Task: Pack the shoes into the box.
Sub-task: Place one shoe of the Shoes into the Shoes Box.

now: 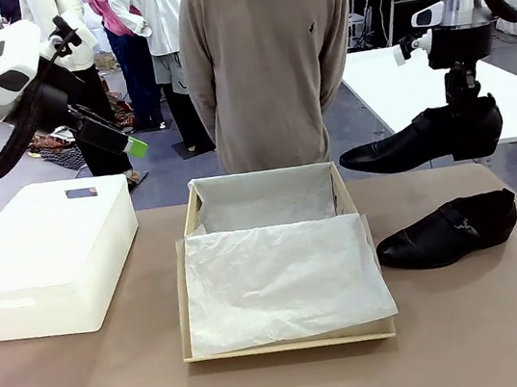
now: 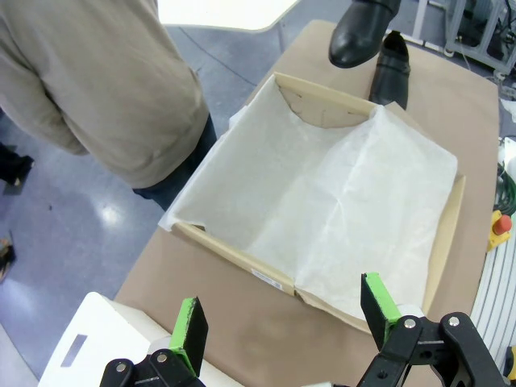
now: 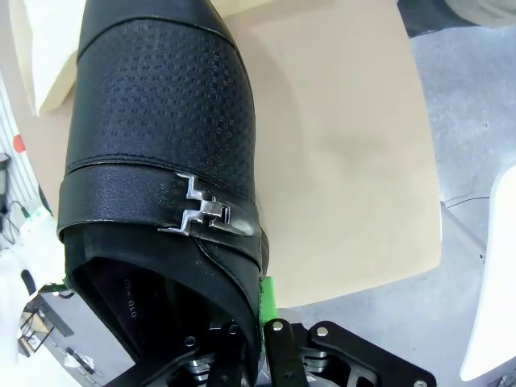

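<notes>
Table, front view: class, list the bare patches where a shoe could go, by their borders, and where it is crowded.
Free: the tissue-lined floor of the cardboard box; the table strip between it and the white plastic box; the near table edge before both. Crowded: right of the box, where a shoe lies and the right hand holds the raised shoe above.

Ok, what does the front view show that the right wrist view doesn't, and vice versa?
Front view's own: the whole of the open tan cardboard shoebox lined with white tissue paper, the second black leather shoe lying on the brown table to its right, the white rounded plastic box, the person standing behind.
Right wrist view's own: the silver buckle on the held black dress shoe's strap, its perforated toe leather, a green pad at its heel opening.
Shared: that pointed shoe, gripped by the right gripper, lifted clear of the table.
</notes>
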Motion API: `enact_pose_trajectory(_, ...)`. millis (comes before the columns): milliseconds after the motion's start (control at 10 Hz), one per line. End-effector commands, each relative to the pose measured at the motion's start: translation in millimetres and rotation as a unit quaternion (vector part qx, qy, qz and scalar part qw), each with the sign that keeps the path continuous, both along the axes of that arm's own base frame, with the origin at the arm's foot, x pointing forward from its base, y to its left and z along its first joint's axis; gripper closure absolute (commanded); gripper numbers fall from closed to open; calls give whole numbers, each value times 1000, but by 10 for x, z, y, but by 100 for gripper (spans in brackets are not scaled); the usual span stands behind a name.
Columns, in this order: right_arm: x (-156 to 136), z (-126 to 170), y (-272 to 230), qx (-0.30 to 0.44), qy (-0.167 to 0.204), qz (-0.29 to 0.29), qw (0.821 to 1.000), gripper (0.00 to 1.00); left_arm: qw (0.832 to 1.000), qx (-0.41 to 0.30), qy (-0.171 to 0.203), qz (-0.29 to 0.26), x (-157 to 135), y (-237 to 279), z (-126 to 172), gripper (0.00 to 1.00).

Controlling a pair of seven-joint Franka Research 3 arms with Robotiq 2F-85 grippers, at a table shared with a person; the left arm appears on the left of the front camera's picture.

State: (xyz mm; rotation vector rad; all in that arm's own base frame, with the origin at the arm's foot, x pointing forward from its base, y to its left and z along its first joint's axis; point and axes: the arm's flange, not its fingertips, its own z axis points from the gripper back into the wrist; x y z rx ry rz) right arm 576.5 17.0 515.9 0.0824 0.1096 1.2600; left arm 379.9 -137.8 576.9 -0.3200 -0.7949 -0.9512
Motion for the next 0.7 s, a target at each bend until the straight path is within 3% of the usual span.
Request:
enact_pose_trajectory(0,-4,157,282,21,12,-33,999,100,1000,-6,1,-8,7,17,4,0)
enact_pose_trajectory(600,80,367,1506,22,34,-12,999,100,1000,-6,1,-8,7,17,4,0)
